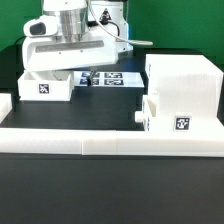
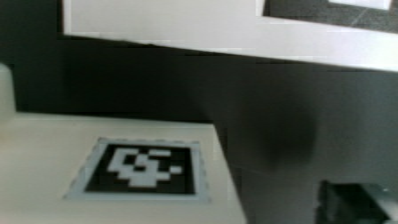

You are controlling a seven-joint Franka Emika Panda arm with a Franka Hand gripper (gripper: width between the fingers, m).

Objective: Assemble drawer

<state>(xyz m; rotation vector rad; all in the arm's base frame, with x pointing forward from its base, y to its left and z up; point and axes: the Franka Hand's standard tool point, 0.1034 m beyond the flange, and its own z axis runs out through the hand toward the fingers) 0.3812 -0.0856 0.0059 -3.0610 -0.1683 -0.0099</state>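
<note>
The drawer's large white housing stands at the exterior view's right, with a tag on its front. A small open-top tray sits against its lower left side. The second tray, also tagged, lies at the exterior view's left. My gripper hangs just above and behind this left tray, and one dark fingertip shows just right of the tray. In the wrist view the tray's tagged face is close below. One dark finger shows far out to the side over the black table, and the jaws look spread with nothing held.
The marker board lies flat between the left tray and the housing. The long low white border wall runs along the front and up the exterior view's left side. The table is black.
</note>
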